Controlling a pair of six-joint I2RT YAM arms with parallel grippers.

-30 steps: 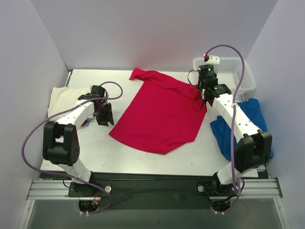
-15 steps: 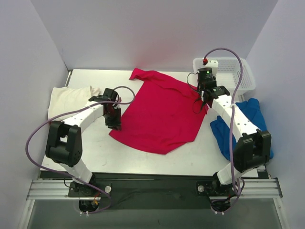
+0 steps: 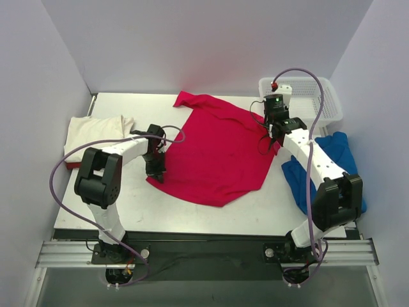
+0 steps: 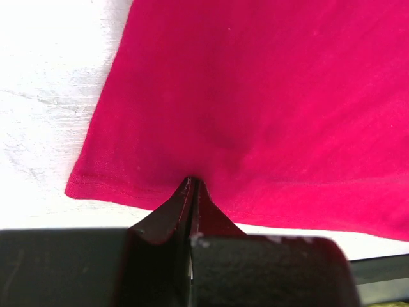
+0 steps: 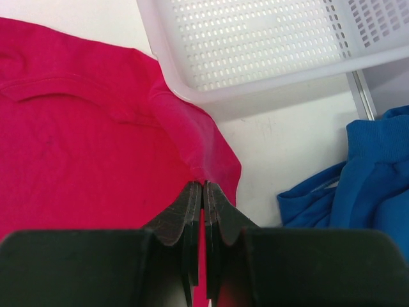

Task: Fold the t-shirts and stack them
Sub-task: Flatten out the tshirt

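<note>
The crimson t-shirt [image 3: 217, 150] lies spread flat in the middle of the table. My left gripper [image 3: 155, 167] is at its near-left hem, shut, with its tips [image 4: 192, 182] pressed into the red cloth [image 4: 268, 96], which puckers there. My right gripper [image 3: 273, 135] is shut on the red shirt's right sleeve [image 5: 192, 137], which rises in a fold to its tips [image 5: 203, 183]. The cream t-shirt [image 3: 89, 131] lies folded at the far left. The royal blue t-shirt [image 3: 326, 160] lies crumpled at the right and also shows in the right wrist view [image 5: 364, 173].
A white lattice basket [image 3: 316, 96] stands at the back right, just behind the right gripper; its wall [image 5: 268, 70] touches the red sleeve. Grey walls close in the table on three sides.
My left arm has swung right, from beside the cream shirt to the red shirt's near-left hem. The right gripper has barely moved and still holds the sleeve.
</note>
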